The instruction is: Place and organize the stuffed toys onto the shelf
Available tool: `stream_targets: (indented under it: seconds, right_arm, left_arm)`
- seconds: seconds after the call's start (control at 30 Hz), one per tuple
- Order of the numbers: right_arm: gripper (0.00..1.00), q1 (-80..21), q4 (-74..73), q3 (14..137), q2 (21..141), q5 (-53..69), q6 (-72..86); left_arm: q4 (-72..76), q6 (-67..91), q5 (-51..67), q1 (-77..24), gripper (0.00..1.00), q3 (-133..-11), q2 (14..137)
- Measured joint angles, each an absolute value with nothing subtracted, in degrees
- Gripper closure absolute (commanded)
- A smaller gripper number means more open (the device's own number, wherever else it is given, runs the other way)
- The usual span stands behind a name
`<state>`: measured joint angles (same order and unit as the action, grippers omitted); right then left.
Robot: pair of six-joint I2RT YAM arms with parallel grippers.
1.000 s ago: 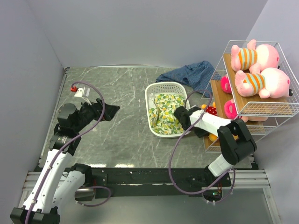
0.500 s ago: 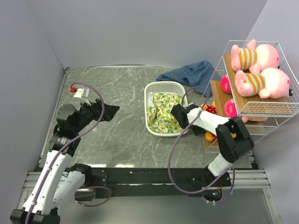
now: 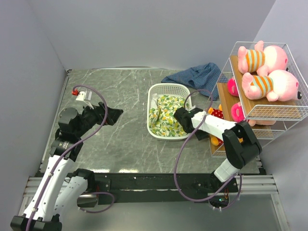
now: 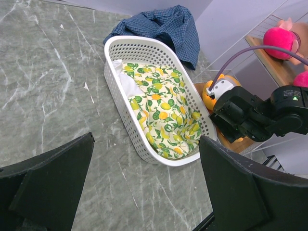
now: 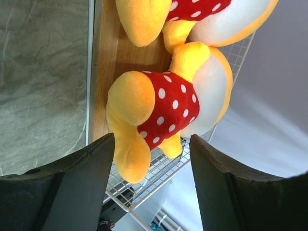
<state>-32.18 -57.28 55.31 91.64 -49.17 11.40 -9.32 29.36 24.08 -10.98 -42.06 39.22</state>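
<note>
Right wrist view: the right gripper (image 5: 149, 147) hangs spread and empty before a bear (image 5: 166, 108) lying on the shelf (image 5: 107, 57); a second bear (image 5: 202, 7) touches it. The left gripper (image 4: 147, 144) is spread wide too, empty, above the table (image 4: 48, 72).

The left arm (image 3: 48, 185) is made of smooth white shell links joined by round black motor housings (image 3: 61, 143), and its upper section is entirely black. A thin purple cable (image 3: 102, 111) runs along it in a loose loop. The right arm (image 3: 219, 126) has a white tubular forearm, a bulky black elbow housing (image 3: 243, 142) and a second thin purple cable (image 3: 177, 163). A small green light (image 4: 294, 96) glows on its black wrist block. The left gripper (image 4: 147, 144) has broad, matte black, wedge-shaped fingers (image 4: 48, 187) with flat faces and straight edges. The right gripper (image 5: 152, 144) has the same dark, slab-like build.
</note>
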Motion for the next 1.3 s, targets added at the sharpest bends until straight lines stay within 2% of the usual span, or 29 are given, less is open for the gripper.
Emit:
stream_targets:
  seconds: [0.1, 0.67, 1.1, 1.3]
  right_arm:
    - [0.36, -31.73, -57.04, 55.31, 91.7, -49.12, 10.79]
    - [0.42, -25.74, -50.02, 53.54, 92.29, -48.34, 5.23]
    - [0.4, -24.93, -49.39, 54.26, 90.67, -47.29, 4.49]
    - [0.43, -25.98, -50.85, 58.39, 87.83, -46.7, 4.58]
  left_arm:
    - [-9.32, 29.36, 24.03, -10.98, 0.04, -42.06, 39.2]
    - [-9.74, 29.41, 23.05, -10.98, 0.03, -42.13, 39.31]
    - [-9.47, 29.71, 23.05, -10.98, 0.04, -42.13, 40.16]
    - [-9.28, 29.8, 23.05, -10.98, 0.04, -42.13, 41.1]
